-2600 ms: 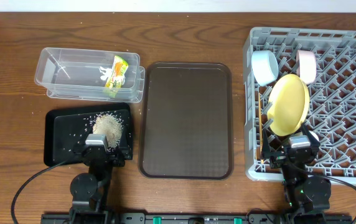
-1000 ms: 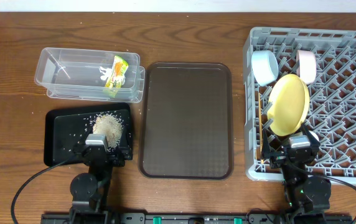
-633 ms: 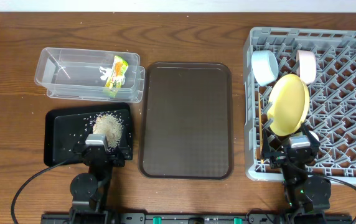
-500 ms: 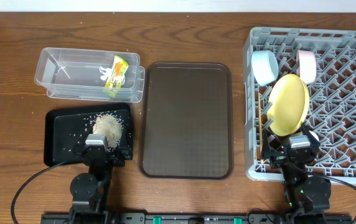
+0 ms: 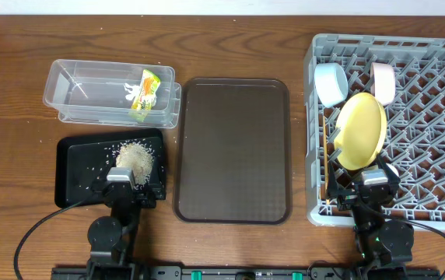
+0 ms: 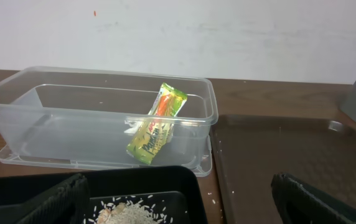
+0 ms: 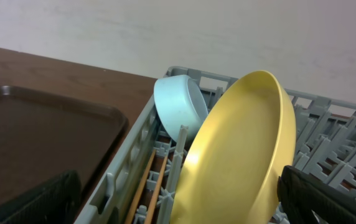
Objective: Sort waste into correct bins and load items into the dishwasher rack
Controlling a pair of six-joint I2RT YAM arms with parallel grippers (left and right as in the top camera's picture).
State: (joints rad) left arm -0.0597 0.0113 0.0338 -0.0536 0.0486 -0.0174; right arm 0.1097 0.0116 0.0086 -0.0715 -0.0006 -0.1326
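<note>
Left jaws: wide apart, nothing between them, well above the near edge of the black tray (image 5: 78,167). Both fingertips (image 6: 60,199) show at the bottom corners of the left wrist view.

Right jaws: wide apart, nothing held, at the near left corner of the dishwasher rack (image 5: 440,117).

Black tray: the rice (image 5: 135,158) lies heaped in its right half, just ahead of the left jaws; loose grains are scattered over the rest of the floor.

Clear tub (image 5: 82,93): beyond the black tray and close to it. The wrapper (image 5: 146,93) is inside at the right end, propped on end against the near wall.

Brown serving tray (image 5: 234,148): on the tabletop (image 5: 20,47), between the two bins and the rack.

Rack, left side: the yellow plate (image 5: 361,131) stands on edge, tilted, just ahead of the right jaws. The blue bowl (image 5: 331,83) is on its side beyond it, by the rack's left wall. The pale cup (image 5: 383,82) is to the right of the bowl. The chopsticks (image 5: 333,167) lie along the left wall beside the plate.
</note>
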